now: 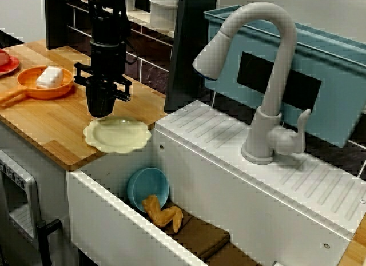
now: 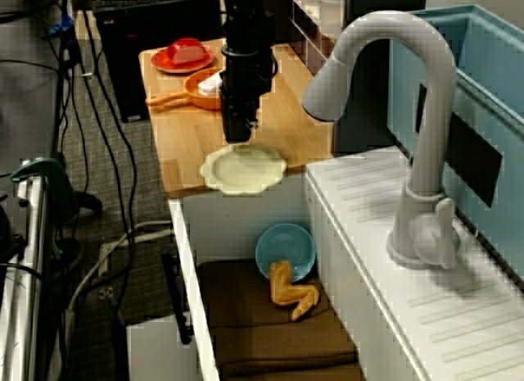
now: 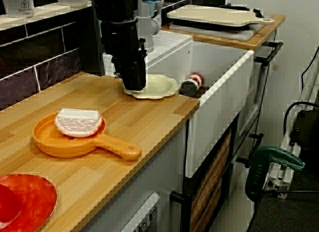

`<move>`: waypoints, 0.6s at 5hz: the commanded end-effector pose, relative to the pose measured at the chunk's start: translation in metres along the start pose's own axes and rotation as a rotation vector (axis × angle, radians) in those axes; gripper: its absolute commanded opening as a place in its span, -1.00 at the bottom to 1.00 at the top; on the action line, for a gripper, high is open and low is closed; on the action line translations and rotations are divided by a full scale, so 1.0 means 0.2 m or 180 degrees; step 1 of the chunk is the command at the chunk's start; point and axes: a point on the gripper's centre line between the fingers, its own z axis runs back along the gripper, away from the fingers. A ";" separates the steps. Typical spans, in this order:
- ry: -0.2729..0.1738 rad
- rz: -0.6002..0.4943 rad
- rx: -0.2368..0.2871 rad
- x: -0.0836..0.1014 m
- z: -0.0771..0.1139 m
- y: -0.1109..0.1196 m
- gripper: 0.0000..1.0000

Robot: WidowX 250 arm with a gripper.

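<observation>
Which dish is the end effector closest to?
The pale yellow plate at the edge of the counter; the end effector hangs right over it. The orange pan, red plate and blue bowl sit farther off.

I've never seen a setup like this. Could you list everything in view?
pale yellow plate: one, cream-yellow, on the wooden counter by the sink
orange pan: one, orange, on the counter
white block: one, white, in the pan
red plate: one, red, at the counter's end
sink: one, white, beside the counter
blue bowl: one, blue, tilted in the sink
toy food: one, yellow-orange, beside the bowl
brown padding: count unclear, brown, on the sink floor
can: one, dark with red end, lying in the sink
faucet: one, pale grey, behind the sink
bin: one, blue, behind the faucet
cutting board: one, pale, on the far counter
gripper: one, black, low over the plate's rim
</observation>
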 end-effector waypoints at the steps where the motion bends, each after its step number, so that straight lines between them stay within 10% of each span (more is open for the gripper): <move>1: -0.0273 -0.0039 0.0017 -0.03 0.08 -0.02 -1.00; 3: -0.0334 -0.0085 0.0112 -0.05 -0.01 -0.13 -1.00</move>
